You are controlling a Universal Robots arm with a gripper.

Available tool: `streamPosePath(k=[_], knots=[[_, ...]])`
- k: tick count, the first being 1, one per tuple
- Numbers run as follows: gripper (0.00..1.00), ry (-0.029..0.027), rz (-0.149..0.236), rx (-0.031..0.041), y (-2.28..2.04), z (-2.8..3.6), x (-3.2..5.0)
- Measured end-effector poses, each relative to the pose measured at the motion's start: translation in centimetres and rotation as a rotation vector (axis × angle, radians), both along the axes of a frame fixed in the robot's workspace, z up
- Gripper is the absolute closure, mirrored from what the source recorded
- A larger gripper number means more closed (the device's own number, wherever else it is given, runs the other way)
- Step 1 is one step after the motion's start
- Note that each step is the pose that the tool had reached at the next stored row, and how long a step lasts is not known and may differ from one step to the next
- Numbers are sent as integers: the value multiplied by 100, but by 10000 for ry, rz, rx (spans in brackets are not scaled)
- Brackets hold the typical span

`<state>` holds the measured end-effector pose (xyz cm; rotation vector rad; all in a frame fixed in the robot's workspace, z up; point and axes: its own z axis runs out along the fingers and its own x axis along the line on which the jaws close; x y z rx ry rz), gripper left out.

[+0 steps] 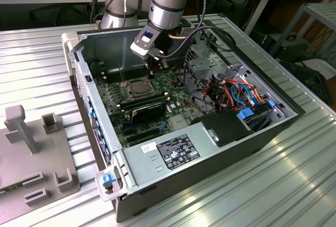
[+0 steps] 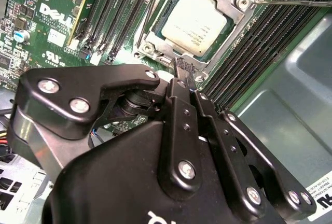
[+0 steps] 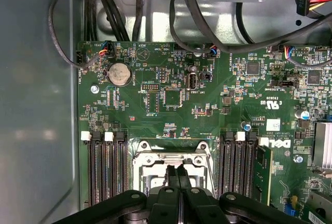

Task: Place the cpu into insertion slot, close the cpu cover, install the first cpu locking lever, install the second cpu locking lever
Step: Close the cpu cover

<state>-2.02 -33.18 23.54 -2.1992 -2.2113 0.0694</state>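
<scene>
My gripper [image 2: 185, 71] is pinched closed, holding nothing. Its tips are at the cover [image 2: 155, 40] edge, and the chip [image 2: 194, 24] lies flat just beyond them.

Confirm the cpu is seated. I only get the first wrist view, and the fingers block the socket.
Observer: Yes. In the second wrist view the cpu lies flat, framed by the lowered cover.
Operator: Levers?
Observer: One thin lever sticks out free past the cover's corner, not latched.
Operator: Gripper position?
Observer: The gripper is shut, with its tips by the cover's edge and off the cpu. I can't tell if they touch.
</scene>
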Motion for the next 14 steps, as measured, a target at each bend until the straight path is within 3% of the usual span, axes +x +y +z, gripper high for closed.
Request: streamPosePath(k=[5, 7, 11, 14], knots=[[89, 0, 1, 2, 0, -49, -58], [89, 0, 16, -1, 0, -96, -201], [89, 0, 32, 1, 0, -144, -403], [89, 1, 35, -2, 0, -185, -497]])
